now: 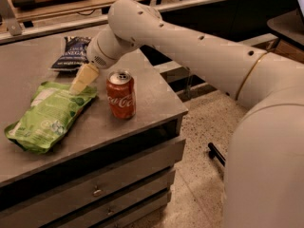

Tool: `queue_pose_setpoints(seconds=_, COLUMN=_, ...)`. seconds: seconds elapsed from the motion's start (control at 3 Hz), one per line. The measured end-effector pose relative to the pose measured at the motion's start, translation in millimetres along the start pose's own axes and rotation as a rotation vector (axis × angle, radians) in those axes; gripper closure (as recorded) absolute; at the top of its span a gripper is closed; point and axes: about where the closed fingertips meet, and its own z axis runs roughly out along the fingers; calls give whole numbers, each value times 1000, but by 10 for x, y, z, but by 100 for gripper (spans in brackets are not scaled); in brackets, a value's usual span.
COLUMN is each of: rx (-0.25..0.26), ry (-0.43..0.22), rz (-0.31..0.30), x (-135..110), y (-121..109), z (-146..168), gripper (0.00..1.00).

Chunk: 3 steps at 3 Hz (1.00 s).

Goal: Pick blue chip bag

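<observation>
Blue chip bag (71,52) sits upper left. The gripper (84,78) hangs just below it, over the green bag (47,118), and I can't tell if it's spread or clamped. It should move up-frame, clear of the Coca-Cola can (120,94).

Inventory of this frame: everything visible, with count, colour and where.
blue chip bag: 1, dark navy with white lettering, lying at the far side of the tabletop
green snack bag: 1, bright green, lying flat at the near left of the tabletop
Coca-Cola can: 1, red, upright, right of the green snack bag
table: 1, grey top, drawers in its front
floor: speckled, light, right of the table
arm: 1, white, reaching in from the right across the table
gripper: 1, pale yellow, just in front of the blue chip bag, its tip over the far end of the green snack bag, left of the can
</observation>
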Motion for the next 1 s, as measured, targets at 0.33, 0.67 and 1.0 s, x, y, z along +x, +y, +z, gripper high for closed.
queue_pose_setpoints(seconds=0.33, rx=-5, ry=1, rz=-1, x=-3, y=19, z=25, gripper=29)
queue_pose_setpoints(seconds=0.67, rx=-8, ry=1, rz=-2, x=-5, y=30, z=39, gripper=51)
queue_pose_setpoints(seconds=1.0, rx=-11, ry=2, rz=-3, x=-7, y=44, z=58, gripper=75)
